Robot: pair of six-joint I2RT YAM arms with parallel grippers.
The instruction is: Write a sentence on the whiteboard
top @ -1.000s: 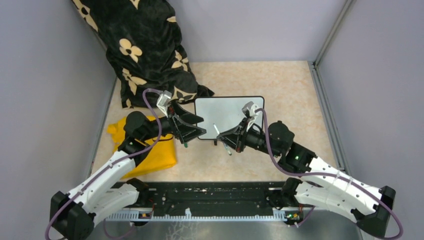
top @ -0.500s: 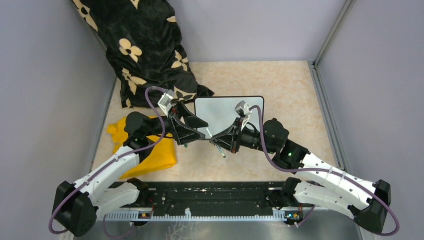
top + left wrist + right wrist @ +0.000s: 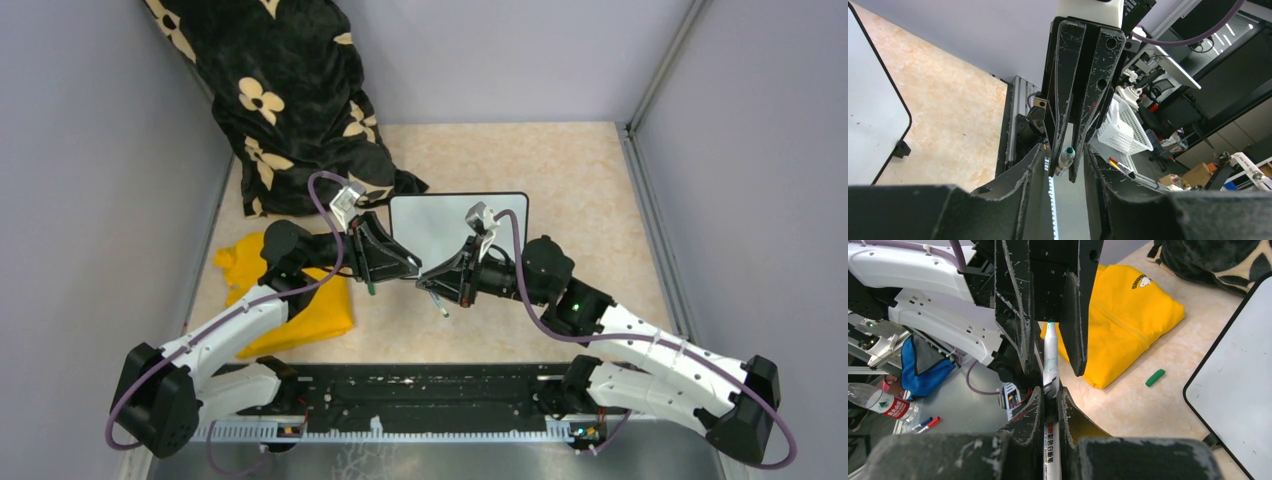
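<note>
Right wrist view: right gripper (image 3: 1050,392) pinches marker (image 3: 1050,347) tight, bare green tip pointing into left gripper (image 3: 1054,371). Left jaws are spread either side of tip, small gap each side, no contact seen. Green cap (image 3: 1155,377) lies on table (image 3: 1168,347) beside yellow cloth (image 3: 1128,315). Step, as I judge: passing marker between arms, writing not started. Next you close left jaws on barrel, not on tip. Flat whiteboard (image 3: 430,225) lies mid-table, just beyond both grippers; face blank, no sentence visible.

top view high, facing down; wrist views close, opposed; all share whiteboard (image 3: 460,225).
</note>
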